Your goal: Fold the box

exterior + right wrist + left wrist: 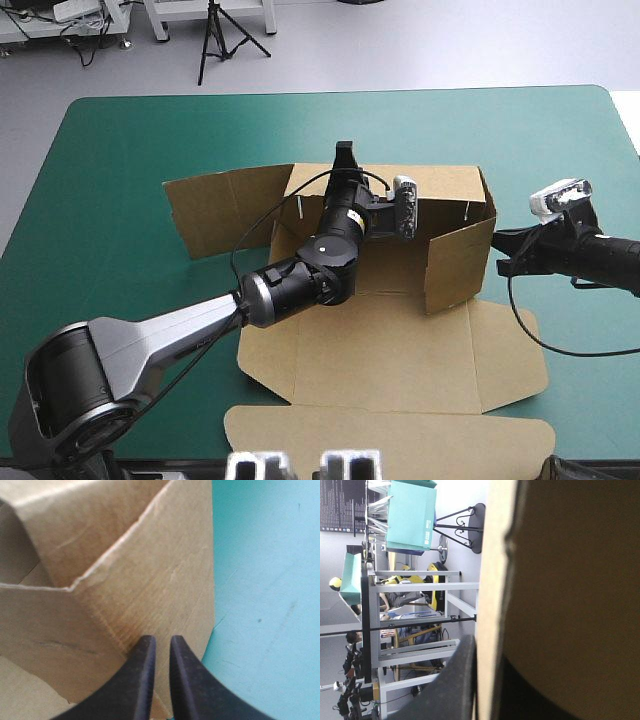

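1. The box (400,340) sits in the middle of the counter (120,150), whose cover is teal-green. Part of the box is raised and part lies flat.
2. Its back wall (440,190) stands along the far side. The right wall (455,265) also stands, angled in toward the box's floor.
3. A left flap (215,210) is raised and splayed outward from the back wall's left end.
4. The lid panel (400,435) lies flat on the near side, close to the counter's near edge. A smaller side flap (510,350) lies flat to the right.
5. The left arm stretches from the near left across the box's floor. The left tool (345,158) is at the top edge of the back wall, near that wall's left end.
6. In the left wrist view the brown board runs edge-on between the black fingers (457,680), one on each side — the left tool is clamped on the back wall.
7. The right tool (498,250) is at the right, just outside the right wall and touching its outer edge.
8. In the right wrist view this tool is narrow — its fingers are all but together with a thin slit between them, and the tips are against the right wall's outer face. The counter shows just beside that wall.
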Tool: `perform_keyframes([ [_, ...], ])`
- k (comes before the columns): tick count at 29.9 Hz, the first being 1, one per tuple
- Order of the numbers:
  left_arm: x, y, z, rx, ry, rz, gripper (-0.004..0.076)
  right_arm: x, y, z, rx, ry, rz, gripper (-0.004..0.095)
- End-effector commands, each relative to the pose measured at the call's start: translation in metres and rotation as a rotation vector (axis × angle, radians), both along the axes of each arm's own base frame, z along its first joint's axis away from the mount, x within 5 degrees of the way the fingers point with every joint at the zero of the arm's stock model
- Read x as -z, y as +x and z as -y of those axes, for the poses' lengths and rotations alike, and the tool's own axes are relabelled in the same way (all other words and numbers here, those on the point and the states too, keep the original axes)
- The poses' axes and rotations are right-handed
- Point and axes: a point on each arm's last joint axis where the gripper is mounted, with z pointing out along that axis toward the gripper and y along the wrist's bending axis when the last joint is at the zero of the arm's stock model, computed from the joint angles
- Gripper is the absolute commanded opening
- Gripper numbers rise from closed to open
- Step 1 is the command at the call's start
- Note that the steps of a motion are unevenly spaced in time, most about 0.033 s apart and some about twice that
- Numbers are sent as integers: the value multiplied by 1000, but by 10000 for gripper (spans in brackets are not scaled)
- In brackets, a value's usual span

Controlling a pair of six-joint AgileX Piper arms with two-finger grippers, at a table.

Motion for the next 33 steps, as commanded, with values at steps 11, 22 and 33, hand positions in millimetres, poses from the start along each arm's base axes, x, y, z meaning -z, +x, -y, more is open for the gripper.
perform_keyframes([
  [11,-36,-6,-7,29,-24,102,-9,-15,-14,-18,-149,-42,29,429],
  [22,-36,-7,-6,37,-26,102,-9,-4,7,-37,-162,-79,75,429],
  [33,-36,-7,-5,57,-30,101,-9,17,38,-39,-107,42,91,428],
])
